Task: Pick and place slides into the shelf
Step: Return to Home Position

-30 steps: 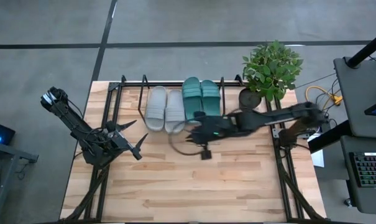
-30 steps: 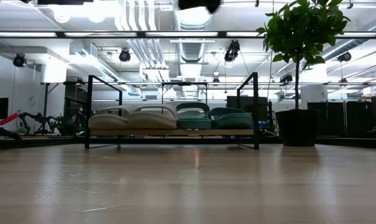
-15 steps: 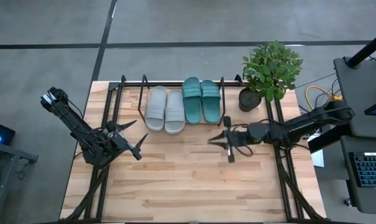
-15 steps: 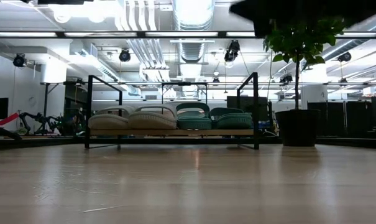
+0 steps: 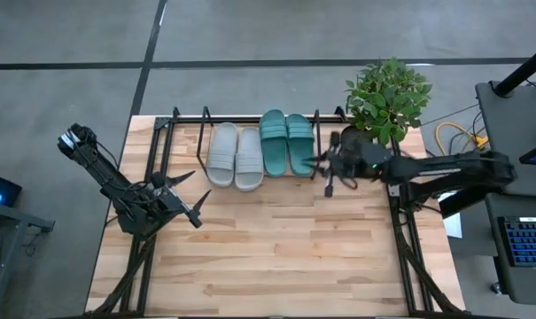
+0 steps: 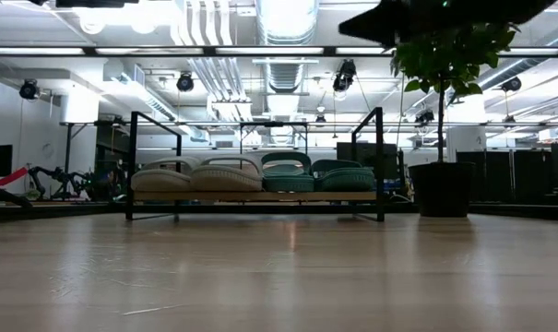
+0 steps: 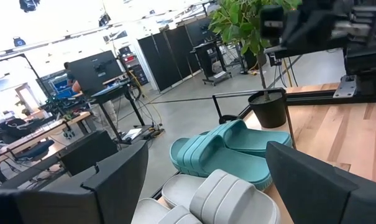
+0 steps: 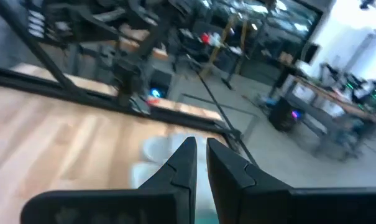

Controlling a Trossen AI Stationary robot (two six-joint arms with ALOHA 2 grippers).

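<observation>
Two light grey slides [image 5: 235, 156] and two dark teal slides [image 5: 286, 143] lie side by side, soles down, on the board of the black-framed shelf [image 5: 203, 124] at the table's far side. In the low view the grey slides [image 6: 194, 177] and the teal slides [image 6: 317, 176] fill the shelf [image 6: 380, 166]. My right gripper [image 5: 308, 162] is shut and empty above the shelf's right end, beside the plant pot, and shows shut [image 8: 200, 143] in its wrist view too. My left gripper [image 5: 197, 198] hangs open and empty at the table's left, facing the slides [image 7: 219, 146].
A potted plant [image 5: 387, 96] in a dark pot [image 5: 356, 140] stands at the far right, close to my right gripper. Black frame rails [image 5: 152, 168] run along the table's left and right sides. Bare wooden tabletop [image 5: 268, 248] spreads in front of the shelf.
My right gripper has drawn back from in front of the shelf's middle toward the table's right edge, then swung toward the far edge, ending beside the plant pot. It has stayed shut and empty. The slides have not moved.
</observation>
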